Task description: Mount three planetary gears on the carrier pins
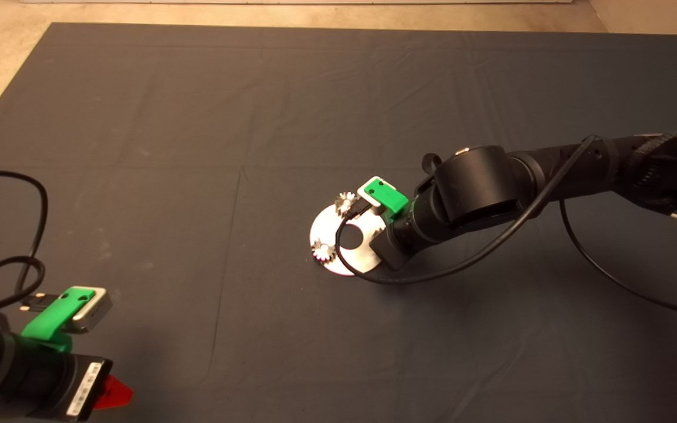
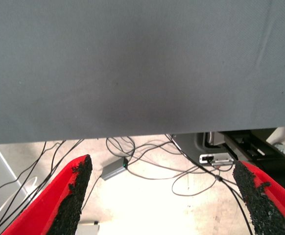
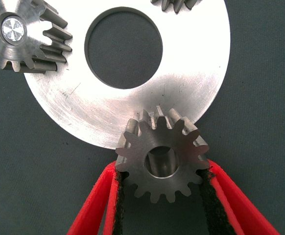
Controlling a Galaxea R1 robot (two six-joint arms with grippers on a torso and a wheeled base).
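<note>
The silver disc (image 3: 132, 107) lies on the mat, also in the head view (image 1: 347, 258). One planetary gear (image 3: 20, 36) sits on a carrier pin whose top (image 3: 11, 30) shows in its hole. A second gear (image 3: 177, 4) is cut off by the picture's edge. Both show in the head view (image 1: 344, 201) (image 1: 322, 251). My right gripper (image 3: 162, 171) is shut on the third gear (image 3: 163, 161), held slightly tilted over the disc's rim. Something silvery shows in its hole; I cannot tell if it is on a pin. My left gripper (image 2: 162, 166) is open and parked at the lower left (image 1: 112, 392).
My right arm (image 1: 479, 188) reaches in from the right over the disc, with a black cable (image 1: 450, 270) looping onto the mat beside it. The left wrist view looks past the mat's edge at floor cables (image 2: 147, 166) and a small grey box (image 2: 114, 169).
</note>
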